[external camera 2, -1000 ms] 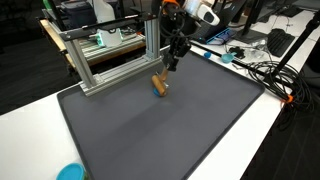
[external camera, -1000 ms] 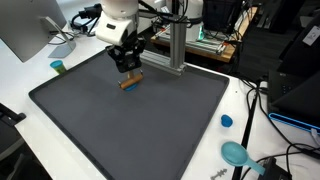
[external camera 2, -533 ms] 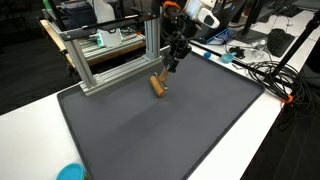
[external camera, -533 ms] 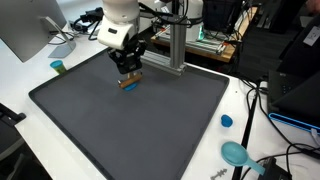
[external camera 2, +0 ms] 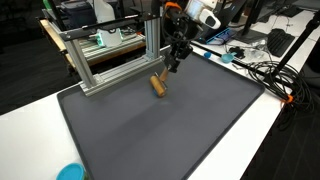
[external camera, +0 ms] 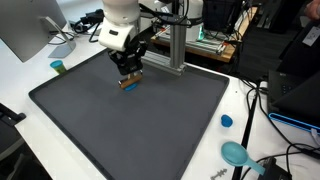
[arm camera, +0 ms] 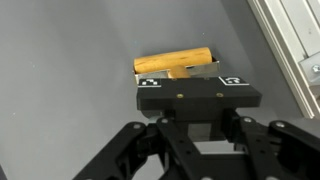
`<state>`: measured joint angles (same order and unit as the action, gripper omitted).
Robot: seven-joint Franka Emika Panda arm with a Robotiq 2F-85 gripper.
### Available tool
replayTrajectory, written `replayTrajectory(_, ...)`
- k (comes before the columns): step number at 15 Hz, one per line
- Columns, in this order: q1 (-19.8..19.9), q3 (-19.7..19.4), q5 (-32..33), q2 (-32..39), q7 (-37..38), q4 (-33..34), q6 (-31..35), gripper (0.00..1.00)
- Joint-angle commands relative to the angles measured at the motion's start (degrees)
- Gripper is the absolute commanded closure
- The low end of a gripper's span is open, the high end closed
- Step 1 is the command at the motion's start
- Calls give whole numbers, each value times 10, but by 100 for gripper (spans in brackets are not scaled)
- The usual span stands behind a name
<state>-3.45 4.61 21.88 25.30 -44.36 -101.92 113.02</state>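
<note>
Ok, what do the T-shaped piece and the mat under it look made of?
T-shaped piece: probably wood, going by its warm tan colour; smooth, with a slight sheen. Mat: dark grey, matte, no glare; perhaps rubber or foam, but that stays open.

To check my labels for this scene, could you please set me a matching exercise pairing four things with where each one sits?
Things:
1. wooden piece
2. small green cup
3. blue cap
4. aluminium frame

Places:
A. off the mat, near the teal round object
B. at the mat's far edge, behind the tool
C. in the shut tool, over the grey mat
D. off the mat, near the monitor

Pairs: 1-C, 2-D, 3-A, 4-B
</note>
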Motion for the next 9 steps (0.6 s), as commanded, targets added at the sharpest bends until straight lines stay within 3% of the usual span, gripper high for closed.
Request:
replayTrajectory(1,16,14,-42,35,-22,2,14,78)
replayTrajectory(9,46,15,-87,14,-24,-39,75,78)
